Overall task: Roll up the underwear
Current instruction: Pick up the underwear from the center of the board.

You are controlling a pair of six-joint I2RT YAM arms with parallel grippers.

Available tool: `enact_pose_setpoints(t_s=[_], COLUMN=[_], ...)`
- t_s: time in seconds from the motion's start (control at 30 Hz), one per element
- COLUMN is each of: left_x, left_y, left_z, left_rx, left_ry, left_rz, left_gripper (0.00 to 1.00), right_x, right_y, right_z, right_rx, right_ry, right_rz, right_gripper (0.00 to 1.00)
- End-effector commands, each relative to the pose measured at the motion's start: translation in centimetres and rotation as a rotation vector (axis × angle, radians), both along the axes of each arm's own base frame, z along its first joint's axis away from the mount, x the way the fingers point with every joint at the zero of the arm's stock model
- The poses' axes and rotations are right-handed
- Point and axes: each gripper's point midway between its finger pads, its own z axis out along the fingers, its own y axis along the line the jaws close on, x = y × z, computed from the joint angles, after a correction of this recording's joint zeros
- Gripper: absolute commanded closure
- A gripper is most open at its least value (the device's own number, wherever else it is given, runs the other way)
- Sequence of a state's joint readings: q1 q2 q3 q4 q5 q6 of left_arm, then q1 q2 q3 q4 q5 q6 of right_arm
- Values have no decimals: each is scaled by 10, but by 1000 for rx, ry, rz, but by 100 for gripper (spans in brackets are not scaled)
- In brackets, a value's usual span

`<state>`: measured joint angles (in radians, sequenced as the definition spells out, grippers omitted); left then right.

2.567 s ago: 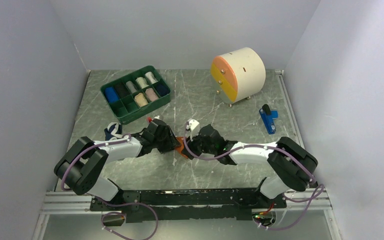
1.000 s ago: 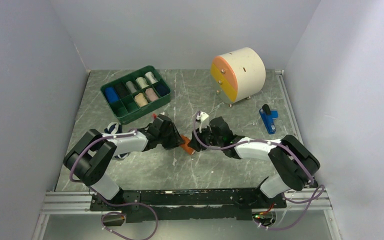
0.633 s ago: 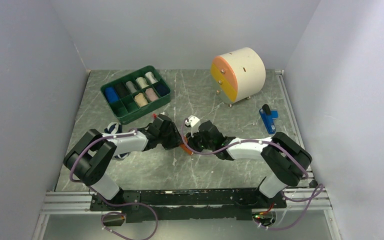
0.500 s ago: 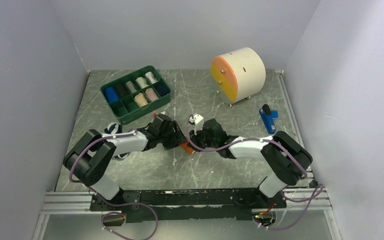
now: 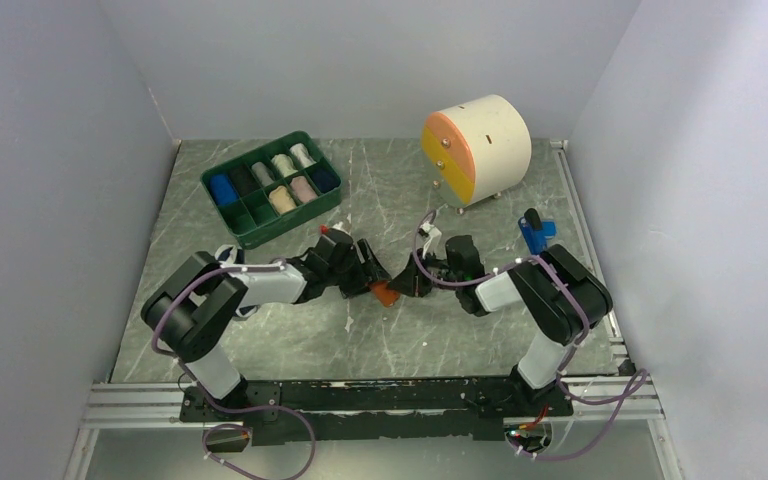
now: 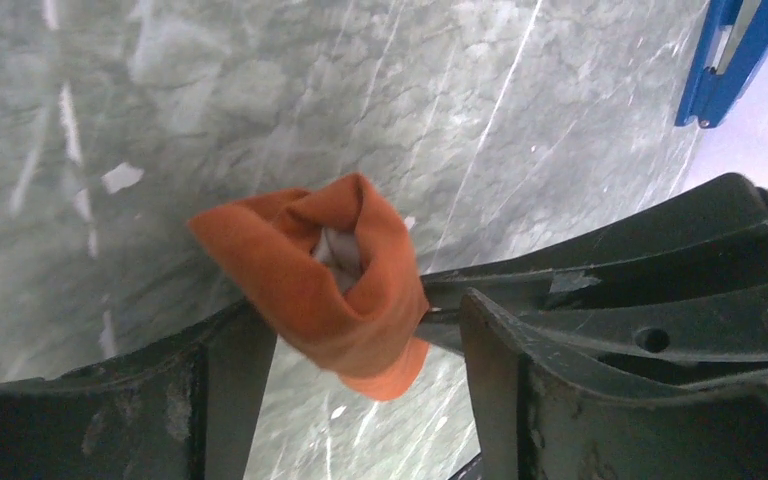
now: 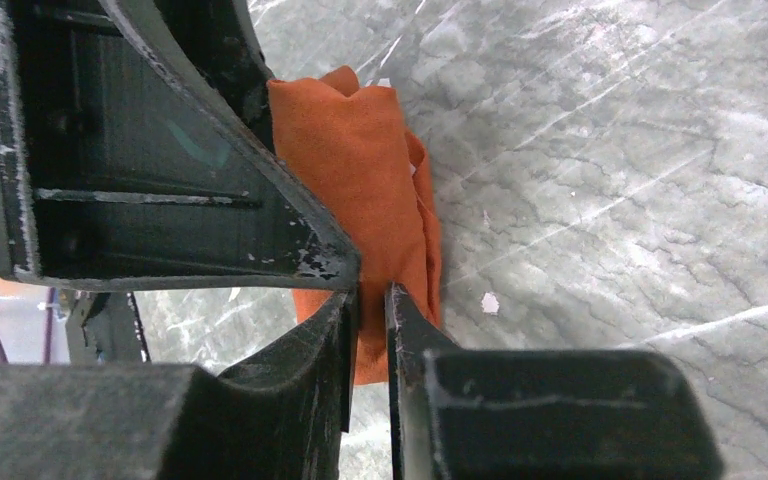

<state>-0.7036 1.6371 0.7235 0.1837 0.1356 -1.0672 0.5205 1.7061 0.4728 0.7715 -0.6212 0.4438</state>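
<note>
The orange-rust underwear (image 5: 385,293) is a small roll with cream showing at its core (image 6: 332,262), between the two arms at the table's middle. My right gripper (image 7: 370,310) is shut on the roll's near edge, its thin fingers (image 6: 580,290) reaching in from the right in the left wrist view. My left gripper (image 6: 360,375) stands open around the roll, with a gap on the right side. The navy underwear with white trim (image 5: 223,254) peeks out behind the left arm.
A green compartment tray (image 5: 290,224) holding several cloth rolls stands at the back left. A round cream drawer unit with an orange and yellow front (image 5: 480,145) stands at the back right. A blue tool (image 5: 535,238) lies near the right arm.
The left jaws have spread apart off the roll. The right gripper has closed on the roll's edge. Both grippers and the roll have shifted slightly to the right.
</note>
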Motion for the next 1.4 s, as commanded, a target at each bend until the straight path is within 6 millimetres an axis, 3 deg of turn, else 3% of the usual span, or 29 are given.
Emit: enact_pose_setpoints(t_s=[0.0,0.23,0.4,0.5,0.67,0.8,0.9,1.0,1.23,1.27,1.37], left_x=[-6,-4,-4,-3,5,25,43,66,116,124,135], left_y=[-2,2,-5,-7,-9,-9,8,38,127,140,169], left_z=[-25,-40,-45,-42,-30,4,32,57,98,112,122], left_rx=[31,66,95,85,102,110,179,171,219,248,257], left_ry=[88,122,128,116,78,1,-55,-82,-90,-100,-100], left_rz=[33,92,78,77,43,-28,-61,-61,-49,-50,-21], left_gripper=[29,35,52,68,93,95,95,95,95,95,95], right_x=[-9,0,2,1,-1,5,0,-7,-19,-19,-17], right_y=[-4,-18,-22,-21,-23,-40,-50,-54,-58,-58,-58], right_z=[-5,-7,-10,-8,11,32,49,67,91,93,96], right_rx=[38,77,86,96,87,62,90,115,56,45,16], right_ry=[59,106,130,133,96,33,6,-25,-131,-145,-158], right_rz=[13,-60,-72,-59,-51,-181,-254,-256,-176,-163,-147], right_gripper=[81,79,78,76,69,63,59,58,56,54,53])
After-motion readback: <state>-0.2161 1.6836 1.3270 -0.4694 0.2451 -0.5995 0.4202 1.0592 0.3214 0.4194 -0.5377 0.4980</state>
